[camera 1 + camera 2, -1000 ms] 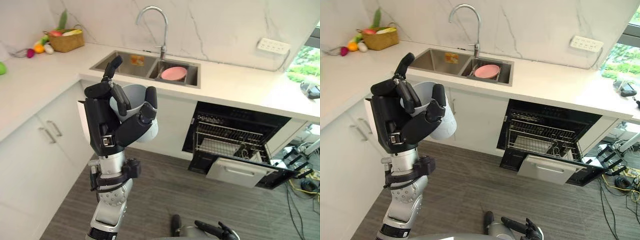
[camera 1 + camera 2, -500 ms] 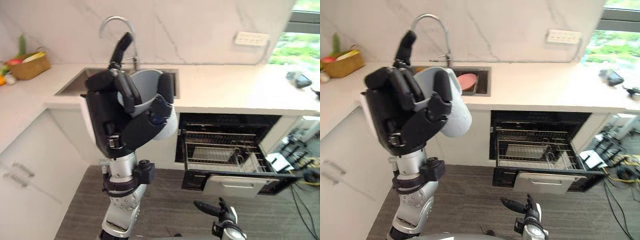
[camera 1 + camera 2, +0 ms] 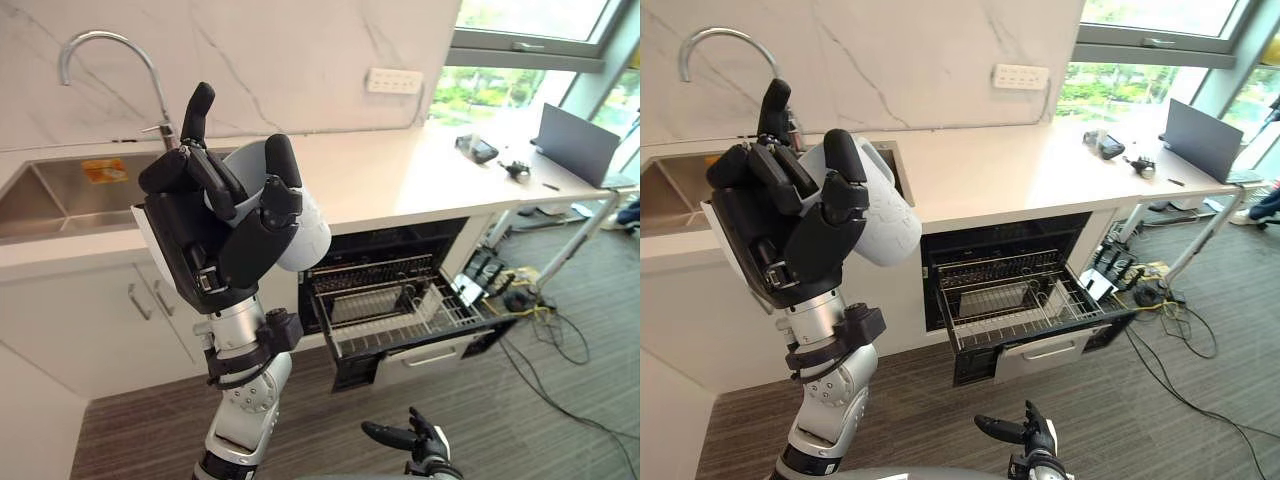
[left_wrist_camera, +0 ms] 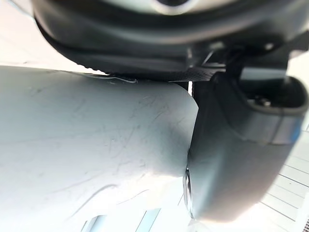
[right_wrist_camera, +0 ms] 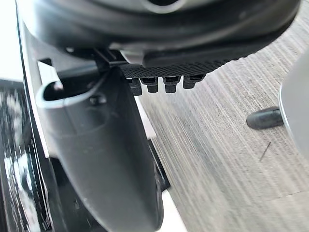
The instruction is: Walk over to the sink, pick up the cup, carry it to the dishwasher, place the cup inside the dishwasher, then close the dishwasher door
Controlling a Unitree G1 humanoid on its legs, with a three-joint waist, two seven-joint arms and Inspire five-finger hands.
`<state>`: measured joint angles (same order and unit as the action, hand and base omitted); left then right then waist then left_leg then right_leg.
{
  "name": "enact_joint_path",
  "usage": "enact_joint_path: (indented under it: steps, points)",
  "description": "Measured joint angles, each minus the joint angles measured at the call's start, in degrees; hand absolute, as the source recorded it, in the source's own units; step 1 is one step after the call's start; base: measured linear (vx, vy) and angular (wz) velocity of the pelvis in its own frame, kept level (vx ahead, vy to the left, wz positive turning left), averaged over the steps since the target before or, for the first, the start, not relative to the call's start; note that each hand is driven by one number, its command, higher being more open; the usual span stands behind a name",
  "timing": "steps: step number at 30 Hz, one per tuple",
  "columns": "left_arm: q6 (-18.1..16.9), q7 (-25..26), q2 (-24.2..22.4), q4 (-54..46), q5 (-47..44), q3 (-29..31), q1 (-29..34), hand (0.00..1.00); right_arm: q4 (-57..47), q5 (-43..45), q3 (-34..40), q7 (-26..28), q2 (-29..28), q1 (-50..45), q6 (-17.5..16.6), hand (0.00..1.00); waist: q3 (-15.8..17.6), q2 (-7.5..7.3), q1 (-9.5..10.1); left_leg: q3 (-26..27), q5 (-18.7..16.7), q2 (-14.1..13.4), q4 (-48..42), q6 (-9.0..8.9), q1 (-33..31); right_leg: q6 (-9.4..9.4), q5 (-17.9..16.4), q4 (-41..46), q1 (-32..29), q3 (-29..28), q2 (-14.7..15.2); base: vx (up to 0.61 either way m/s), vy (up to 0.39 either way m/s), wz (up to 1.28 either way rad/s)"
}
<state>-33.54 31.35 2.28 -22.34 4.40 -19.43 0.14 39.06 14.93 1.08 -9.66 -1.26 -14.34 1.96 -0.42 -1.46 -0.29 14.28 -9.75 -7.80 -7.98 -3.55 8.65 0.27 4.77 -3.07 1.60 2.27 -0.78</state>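
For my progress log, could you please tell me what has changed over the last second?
The view has swung from the steel sink toward the open black dishwasher, so the camera moved, not the things. The left hand still grips the pale grey plastic cup; the right hand stays low and open.

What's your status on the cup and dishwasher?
Left hand shut on cup, raised. Right hand low, fingers open, empty. Dishwasher door down, rack pulled out; nothing seen in the way.
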Motion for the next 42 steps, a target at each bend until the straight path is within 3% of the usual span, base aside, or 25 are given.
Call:
enact_joint_path:
  steps: [3,5,6,7,8,9,10,11,12,13,15,16,17,19,21,22,23,24,26,28,32,34,42]
  points:
    - [0.35,-7.05,-0.08,0.29,-3.02,0.67,2.79,0.0,-3.48,4.5,1.26,-0.84,-0.4,-1.67,-0.64,1.0,1.72,0.08,-0.48,0.72,-2.41,-1.96,-10.09,0.24,-4.01,-0.35,-2.29,2.49,0.61,7.42,1.44,-0.07,0.008,0.48]
    - [-0.1,-12.49,0.3,1.99,-5.93,2.6,5.32,0.0,-3.65,-1.45,2.8,-1.21,-1.43,-5.4,-17.1,1.0,2.18,-0.14,-0.44,0.46,-2.64,-2.24,-13.75,0.68,-7.15,-0.28,-3.07,3.4,0.4,8.42,2.22,-0.04,0.052,0.51]
    - [-0.53,-15.16,0.62,4.68,-8.19,4.47,6.14,0.0,-4.04,-0.76,6.1,0.4,-0.8,-6.39,-24.97,1.0,2.47,0.26,-0.63,0.19,-3.54,-1.57,-12.52,2.22,-7.49,-0.05,-3.23,3.94,-0.07,8.41,3.13,-0.01,0.099,0.15]
    - [-0.73,-16.24,1.14,8.35,-9.34,6.16,6.22,0.0,-4.74,5.04,10.61,2.81,0.59,-4.04,-22.91,1.0,2.7,-0.27,-1.56,-0.77,-3.71,-0.61,-8.0,2.49,-7.41,0.14,-3.23,4.45,-1.19,7.49,4.12,-0.02,0.113,0.0]
    - [-0.69,-16.33,1.24,9.75,-9.63,6.77,6.23,0.0,-2.55,7.16,12.45,4.26,1.41,-2.03,-23.21,1.0,2.92,-0.33,-2.07,-1.88,-3.71,-0.35,-5.84,2.32,-7.36,0.37,-3.13,4.62,-2.04,7.05,4.42,-0.08,0.116,-0.24]
    - [-0.65,-16.25,1.37,11.49,-10.16,6.94,6.71,0.0,0.9,10.14,14.46,5.23,4.34,0.05,-24.94,1.0,3.93,1.13,-2.31,-2.67,-2.05,0.5,-2.87,-0.58,-6.7,1.12,-2.88,3.94,-2.74,6.0,4.14,-0.05,0.095,-0.41]
    - [-0.51,-15.83,0.98,11.77,-10.14,7.17,7.95,0.0,1.11,10.46,14.38,5.66,6.42,-0.14,-25.96,1.0,4.58,2.2,-2.19,-1.64,-1.47,0.09,-2.33,-0.72,-6.77,1.11,-3.47,5.92,-2.76,5.23,3.62,0.03,0.13,-0.64]
    - [-0.45,-13.96,0.97,11.51,-10.16,7.58,9.28,0.0,-1.15,10.14,14.31,4.7,7.28,-1.73,-26.4,1.0,5.7,2.33,-2.38,0.69,-0.44,-0.12,-3.42,-0.82,-6.44,1.23,-8.04,13.94,-4.24,5.29,4.54,0.13,0.092,-0.64]
    - [-0.56,-13.03,1.11,11.58,-10.15,7.9,9.76,0.0,-1.89,10.14,14.34,4.36,7.21,-2.3,-26.86,1.0,6.19,1.83,-2.38,1.96,-0.46,0.29,-4.49,-0.4,-5.93,2.51,-9.5,13.7,-3.79,4.6,5.11,0.16,0.087,-0.76]
    - [-0.25,-11.51,1.32,11.74,-10.29,8.07,10.6,0.0,-3.98,10.05,14.24,3.48,6.86,-2.78,-26.97,1.0,7.31,2.18,-3.04,3.11,-1.17,0.33,-6.44,-0.21,-5.02,2.53,-9.36,13.04,-3.12,2.62,4.94,0.15,0.051,-0.78]
    - [-0.25,-11.36,1.69,11.65,-10.27,7.89,10.79,0.0,-11.14,0.95,12.45,-2.57,4.93,-5.69,-32.23,1.0,7.38,2.84,-4.01,2.87,-1.26,1.19,-8.98,-0.31,-6.36,3.36,-8.07,11.28,-3.42,-0.08,5.56,0.16,0.052,-0.68]
    - [-0.22,-11.57,2.14,11.64,-10.27,7.78,10.61,0.0,-17.42,7.06,11.76,2.31,3.91,-7.59,-32.71,1.0,7.71,2.28,-4.46,2.36,-1.25,1.64,-12.39,-0.1,-8.16,3.58,-7.6,10.35,-3.24,-1.4,6.42,0.14,0.086,-0.72]
    - [-0.22,-13.53,2.06,11.62,-11.44,6.2,10.01,0.0,-22.44,13.73,11.62,9.07,3.14,-8.93,-35.25,1.0,7.53,2.07,-4.25,1.32,-2.77,3.04,-10.4,1.46,-8.2,4.66,-7.08,9.86,-3.17,-3.64,7.81,0.1,0.094,-0.68]
    - [-0.32,-16.8,2.17,11.75,-11.62,3.37,8.44,0.0,-23.37,18.84,13.57,14.57,3.27,-8.36,-37.84,1.0,6.45,3.43,-5.16,0.48,-0.7,3.43,-4.04,1.74,-7.23,6.0,-9.38,14.1,-5.3,-4.22,8.26,0.09,0.158,-0.45]
    - [-0.16,-20.08,3.05,11.92,-11.2,2.04,7.5,0.0,-22.31,19.43,16.93,18.23,3.21,-6.84,-38.37,1.0,6.76,3.07,-6.02,0.94,-0.93,5.02,-2.36,2.5,-5.38,3.41,-11.11,23.78,-8.97,0.28,10.46,0.1,0.168,-0.15]
    - [-0.15,-21.95,3.96,11.71,-11.24,2.01,7.29,0.0,-21.72,20.01,19.61,20.92,3.39,-5.98,-38.56,1.0,7.24,2.32,-5.99,1.74,-1.06,6.17,-1.32,3.18,-3.09,1.77,-12.07,28.89,-10.1,5.26,12.78,0.11,0.147,-0.17]
    - [-0.15,-22.64,4.55,11.57,-11.42,2.11,7.31,0.0,-21.64,20.33,20.65,21.75,3.65,-5.26,-38.57,1.0,7.41,2.03,-5.89,2.21,-1.08,6.59,-0.84,3.47,-2.06,1.28,-12.39,30.38,-10.13,7.7,13.84,0.13,0.158,-0.26]
    - [0.01,-24.12,5.85,11.34,-12.39,2.67,7.3,0.0,-21.57,22.04,21.2,22.78,4.9,-3.19,-38.54,1.0,7.38,1.94,-5.89,2.52,-1.45,6.89,-0.76,4.1,-1.23,1.39,-12.35,30.42,-9.66,10.83,14.36,0.1,0.117,-0.26]
    - [0.34,-25.12,6.75,11.22,-12.96,3.35,6.82,0.0,-21.47,22.26,20.85,23.88,6.99,0.36,-38.5,1.0,7.03,1.53,-5.44,2.46,-1.5,6.76,-0.87,4.18,-1.8,2.56,-11.57,24.98,-7.91,11.75,13.43,0.08,0.065,-0.2]
    - [1.0,-25.02,7.15,11.3,-13.36,3.38,5.79,0.0,-21.55,21.93,18.22,25.84,8.7,4.42,-37.86,1.0,7.08,0.8,-4.6,2.17,-1.56,5.93,-0.87,4.22,-3.01,6.35,-7.56,13.03,-3.57,12.71,11.0,0.05,-0.02,-0.13]
    - [1.46,-21.68,6.71,11.32,-9.15,3.11,5.61,0.0,-25.55,21.41,12.85,28.94,9.95,5.7,-34.2,1.0,7.12,0.89,-3.84,-0.26,-1.59,5.37,-0.97,4.15,-0.47,6.15,-6.32,8.69,1.42,12.84,9.86,0.06,-0.05,-0.04]
    - [1.38,-18.48,6.16,10.7,-4.76,3.29,4.35,0.0,-32.15,21.38,10.96,29.62,9.93,4.6,-30.49,1.0,7.02,1.06,-3.73,-1.6,-1.74,5.37,-0.97,3.9,0.58,6.22,-6.14,7.25,3.59,13.51,9.96,0.02,-0.003,0.14]
    - [1.4,-8.22,4.72,6.61,6.24,4.21,2.88,0.0,-50.96,17.02,0.95,32.12,9.54,5.75,-20.89,1.0,7.12,1.17,-3.22,-1.28,-1.73,5.69,0.47,3.84,-0.23,6.37,-2.66,2.38,3.89,13.02,9.32,-0.04,0.02,-0.03]
